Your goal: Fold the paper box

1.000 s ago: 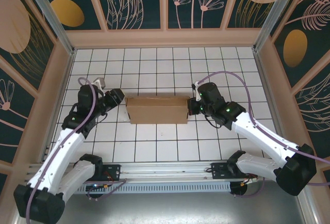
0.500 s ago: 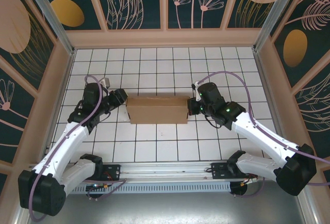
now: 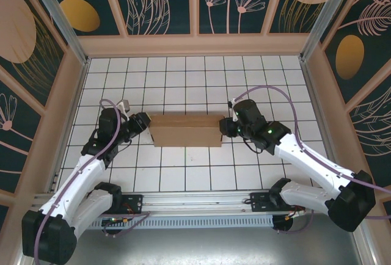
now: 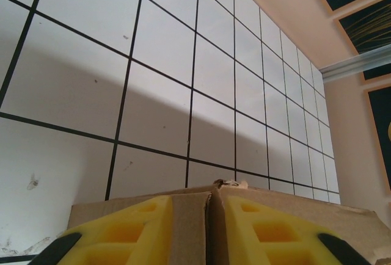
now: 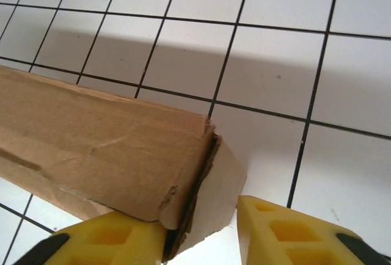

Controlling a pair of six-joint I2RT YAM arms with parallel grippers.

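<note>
The paper box (image 3: pixel 185 129) lies as a folded brown cardboard block in the middle of the tiled floor. My left gripper (image 3: pixel 145 124) is at its left end. In the left wrist view the yellow fingers (image 4: pixel 122 231) stand a little apart, with cardboard and a seam (image 4: pixel 211 207) filling the gap. Whether they pinch it is unclear. My right gripper (image 3: pixel 225 127) is at the box's right end and open. There its left finger (image 5: pixel 116 237) sits behind the top flap's edge, while the right finger (image 5: pixel 275 228) stands clear of the end flap (image 5: pixel 220 198).
White tiles with black lines spread around the box on all sides. Beige enclosure walls (image 3: pixel 195 45) close the back and both sides. A metal rail (image 3: pixel 195 201) with the arm bases runs along the near edge.
The right gripper has opened and let go of the box's right end. The left gripper has moved right up to the left end, its jaws narrowing. The box has stayed put.
</note>
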